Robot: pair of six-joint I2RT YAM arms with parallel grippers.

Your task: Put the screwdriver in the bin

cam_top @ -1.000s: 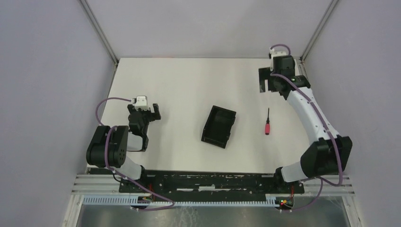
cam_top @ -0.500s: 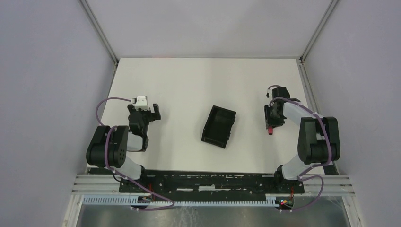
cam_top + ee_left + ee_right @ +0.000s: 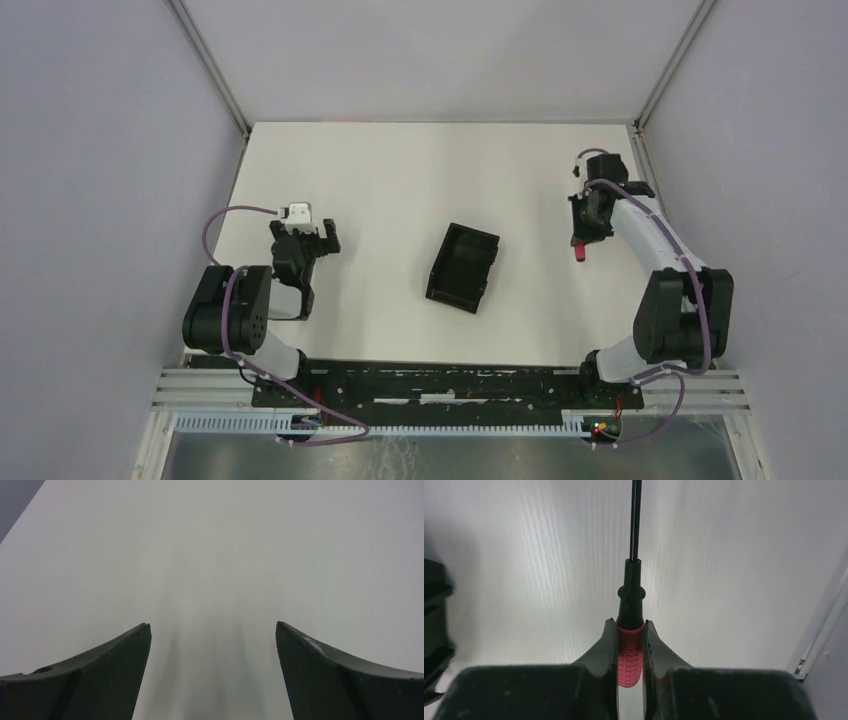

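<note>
The screwdriver (image 3: 630,655) has a red ribbed handle and a thin dark shaft that points away from the wrist camera. My right gripper (image 3: 630,625) is shut on the red handle, one finger on each side. From above, the red handle end (image 3: 580,256) sticks out below the right gripper (image 3: 581,238) at the table's right side. The bin (image 3: 463,267), a small black tray with low walls, lies near the middle of the table, left of that gripper and apart from it. At the left, my left gripper (image 3: 305,238) stands open over bare table (image 3: 212,630).
A metal frame post and the grey right wall (image 3: 650,150) stand close to the right of the right gripper. A dark blurred shape (image 3: 435,630) fills the left edge of the right wrist view. White tabletop (image 3: 400,170) stretches between bin and back wall.
The right arm swung in from the far right corner onto the screwdriver and its jaws shut on the red handle. Gripper and screwdriver then shifted a little toward the back. The left arm stayed still.
</note>
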